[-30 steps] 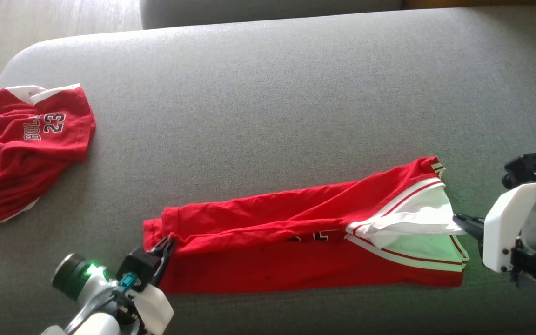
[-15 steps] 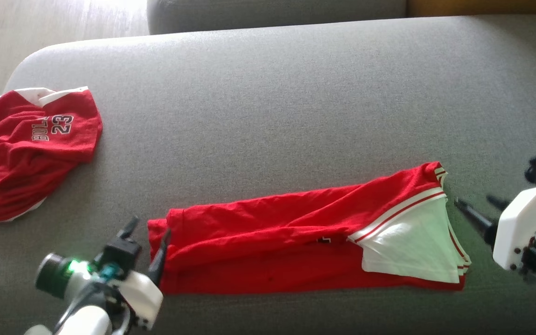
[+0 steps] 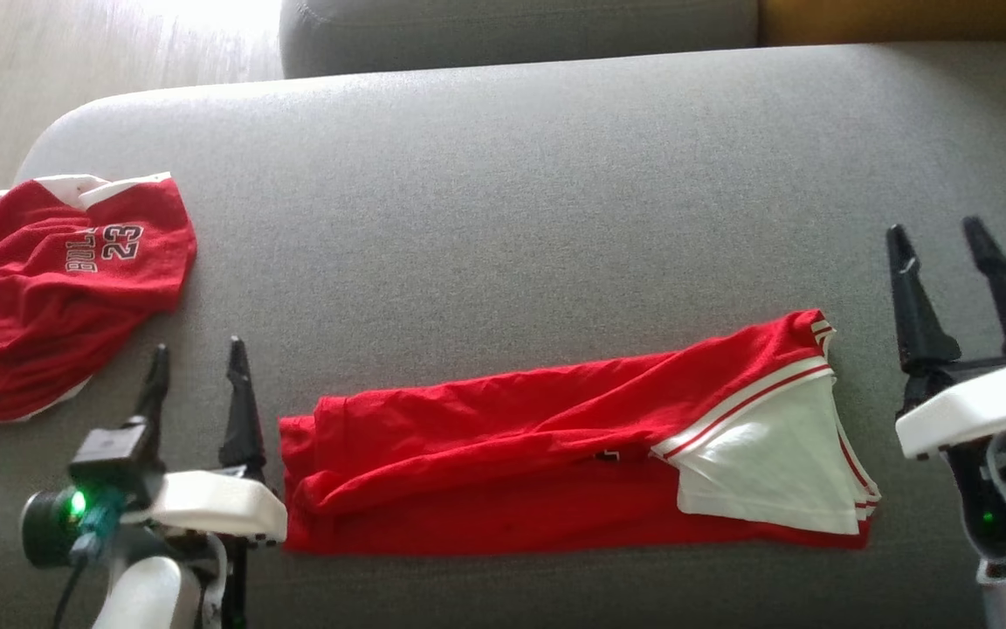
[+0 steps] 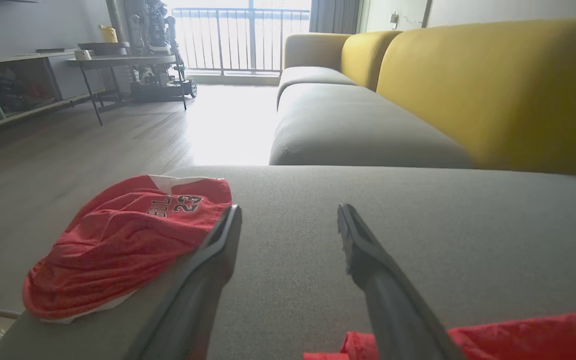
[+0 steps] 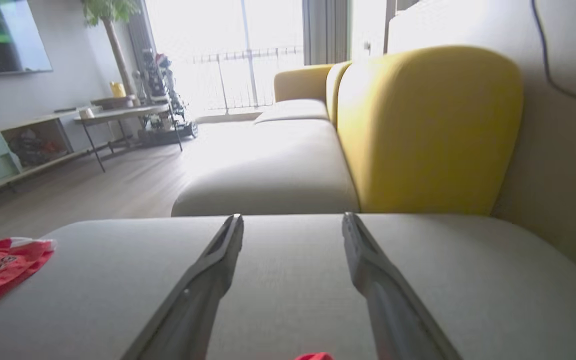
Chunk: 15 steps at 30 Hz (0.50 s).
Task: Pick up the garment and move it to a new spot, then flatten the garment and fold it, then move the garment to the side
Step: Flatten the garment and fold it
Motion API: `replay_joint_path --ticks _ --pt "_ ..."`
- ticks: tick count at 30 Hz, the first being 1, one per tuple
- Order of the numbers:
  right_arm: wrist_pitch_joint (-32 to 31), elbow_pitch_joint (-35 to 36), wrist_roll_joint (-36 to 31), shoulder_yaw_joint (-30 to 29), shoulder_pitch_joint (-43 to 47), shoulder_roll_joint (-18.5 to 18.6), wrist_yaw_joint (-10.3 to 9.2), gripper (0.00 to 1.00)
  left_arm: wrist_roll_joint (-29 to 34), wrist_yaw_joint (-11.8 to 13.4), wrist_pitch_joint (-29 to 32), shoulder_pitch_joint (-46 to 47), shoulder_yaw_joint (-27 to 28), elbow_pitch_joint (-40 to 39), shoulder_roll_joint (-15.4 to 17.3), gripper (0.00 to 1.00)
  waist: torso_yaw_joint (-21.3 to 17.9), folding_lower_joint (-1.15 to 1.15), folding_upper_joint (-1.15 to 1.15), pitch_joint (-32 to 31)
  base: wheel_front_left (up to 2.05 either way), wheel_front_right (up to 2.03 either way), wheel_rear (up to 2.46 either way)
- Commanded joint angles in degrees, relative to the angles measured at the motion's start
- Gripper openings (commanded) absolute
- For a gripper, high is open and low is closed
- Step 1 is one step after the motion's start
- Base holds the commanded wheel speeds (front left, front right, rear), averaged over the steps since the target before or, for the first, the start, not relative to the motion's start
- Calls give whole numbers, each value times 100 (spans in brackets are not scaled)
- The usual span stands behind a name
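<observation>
Far left, on the rounded corner of the cushion (image 3: 503,175): crumpled red jersey (image 3: 58,288), soft and creased, domed in a loose heap, white trim along its top edge, black "23" outlined in white, and lettering printed sideways. Beyond that corner, pale wood-grain floor (image 3: 75,61), brightly lit.

Next, at the lower left: left hand (image 3: 197,348), spread wide and holding nothing, two long dark tapering fingers (image 3: 239,402) pointing up the head view, glossy white shell behind them, green light on the round black housing at the wrist. Right finger just beside the garment's left end, not gripping it; contact impossible to judge.

In the middle, low on the cushion between both hands: garment (image 3: 512,463), red knit folded into a long narrow band, lying flat, free of both hands. Left end rounded and bunched into soft ridges; long diagonal wrinkles across the upper layer; lower edge straight. Toward its right end, a white triangular panel edged with red-and-white striped ribbing, smooth, slightly shiny.

Right of that, apart from the cloth: right hand (image 3: 935,229), likewise fully spread and empty, dark pointed fingers upright, white shell below.

Underneath everything, grey woven upholstery, finely grained, matte, rounded at the edges. From the wrist views, past the far edge: a second grey seat (image 4: 348,125) and a plump mustard-yellow backrest (image 4: 493,90), smooth and rounded.
</observation>
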State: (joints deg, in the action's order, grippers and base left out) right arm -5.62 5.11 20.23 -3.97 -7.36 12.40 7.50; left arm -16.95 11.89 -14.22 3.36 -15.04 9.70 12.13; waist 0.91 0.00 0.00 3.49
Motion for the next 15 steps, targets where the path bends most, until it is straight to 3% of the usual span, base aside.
replay_joint_path --ticks 1,2,6,15 --pt "400 136 -183 23 -28 -36 -1 100 79 46 -74 156 384 -408 -22 100 -5 0 0 -10 0 0 0" --pt "851 64 -388 -35 67 -184 -1 100 171 54 -75 29 567 -639 -176 100 -12 0 0 -17 0 0 0" --pt "1473 -154 -697 -88 311 -433 -1 100 417 -32 -76 -232 873 -935 -470 100 -25 0 0 -31 0 0 0" --pt "1952 -621 -1081 49 632 -689 -1 100 1044 -342 -77 -703 961 -1147 -830 100 -46 0 0 -16 0 0 0"
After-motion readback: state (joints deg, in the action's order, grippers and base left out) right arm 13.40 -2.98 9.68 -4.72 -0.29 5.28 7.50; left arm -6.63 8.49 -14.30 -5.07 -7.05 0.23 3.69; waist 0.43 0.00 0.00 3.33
